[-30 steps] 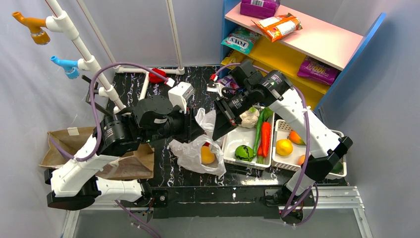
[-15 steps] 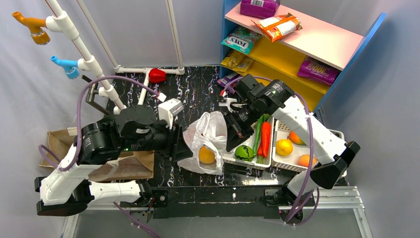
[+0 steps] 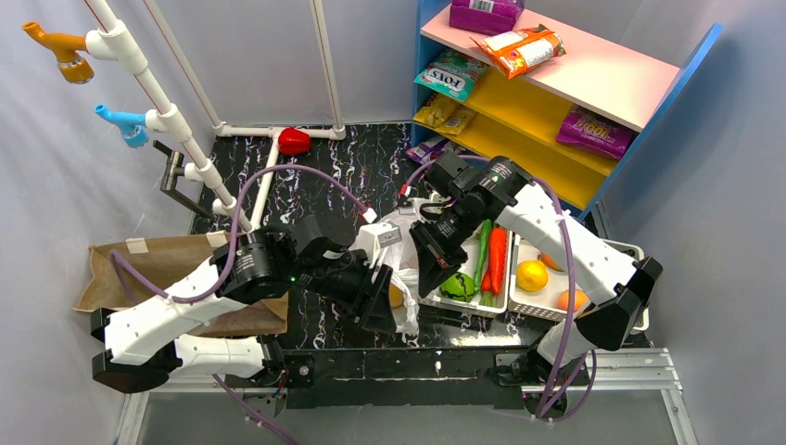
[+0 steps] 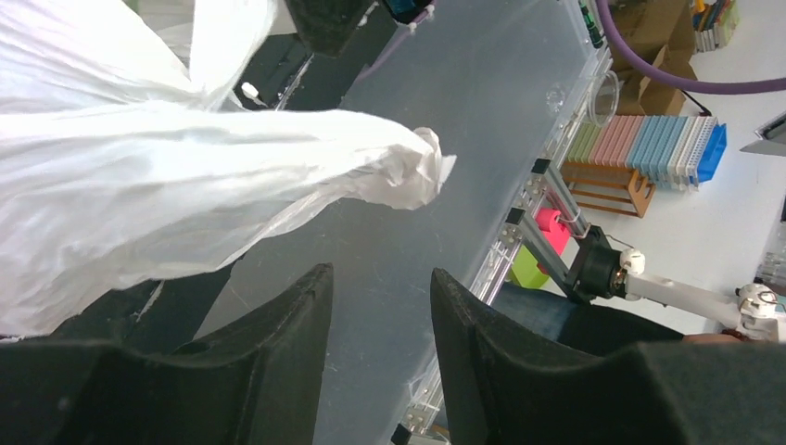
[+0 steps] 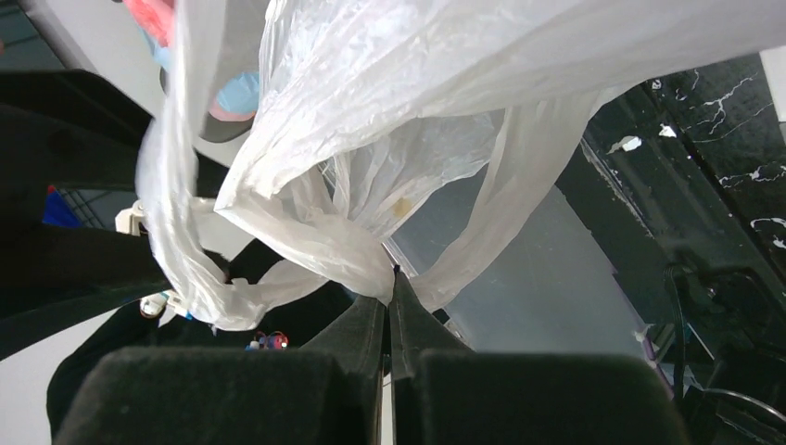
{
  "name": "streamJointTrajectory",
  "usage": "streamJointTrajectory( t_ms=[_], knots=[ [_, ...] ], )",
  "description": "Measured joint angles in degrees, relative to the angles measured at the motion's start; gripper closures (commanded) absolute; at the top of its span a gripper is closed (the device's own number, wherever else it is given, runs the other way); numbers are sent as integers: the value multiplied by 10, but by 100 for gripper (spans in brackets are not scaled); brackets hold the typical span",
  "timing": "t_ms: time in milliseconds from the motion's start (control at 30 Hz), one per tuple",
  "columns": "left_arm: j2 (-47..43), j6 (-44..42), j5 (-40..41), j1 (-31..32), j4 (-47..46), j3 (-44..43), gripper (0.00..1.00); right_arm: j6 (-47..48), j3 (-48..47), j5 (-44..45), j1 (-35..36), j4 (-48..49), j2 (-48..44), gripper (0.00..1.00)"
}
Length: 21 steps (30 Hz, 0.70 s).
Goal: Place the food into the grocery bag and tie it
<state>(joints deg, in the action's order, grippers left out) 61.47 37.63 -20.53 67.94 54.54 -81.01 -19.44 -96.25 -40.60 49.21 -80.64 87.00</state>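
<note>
Grocery bag point(image 5: 417, 111), pinched in right claw point(image 5: 389, 283)

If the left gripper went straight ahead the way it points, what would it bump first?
Probably the grocery bag: its scrunched white tip hangs just ahead of the left gripper, above its open fingers. Depth is unclear, so it might pass under the tip and meet the grey panel beyond.

White links point(image 3: 158, 324) meet black joints point(image 3: 255, 269), with purple cables point(image 4: 686, 85) and black end effector fingers point(image 4: 278, 352).
</note>
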Motion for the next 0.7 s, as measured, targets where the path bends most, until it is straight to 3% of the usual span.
streamJointTrajectory(
  t_ms=[267,433,700],
  knots=[
    [3,-5,44,3,-23,25,51,0,22,-12,5,1,-17,99],
    [6,-26,79,4,-22,22,40,0,25,-16,16,-2,-20,99],
    [6,-98,112,8,-31,25,38,-2,24,-16,34,-2,-19,99]
  ],
)
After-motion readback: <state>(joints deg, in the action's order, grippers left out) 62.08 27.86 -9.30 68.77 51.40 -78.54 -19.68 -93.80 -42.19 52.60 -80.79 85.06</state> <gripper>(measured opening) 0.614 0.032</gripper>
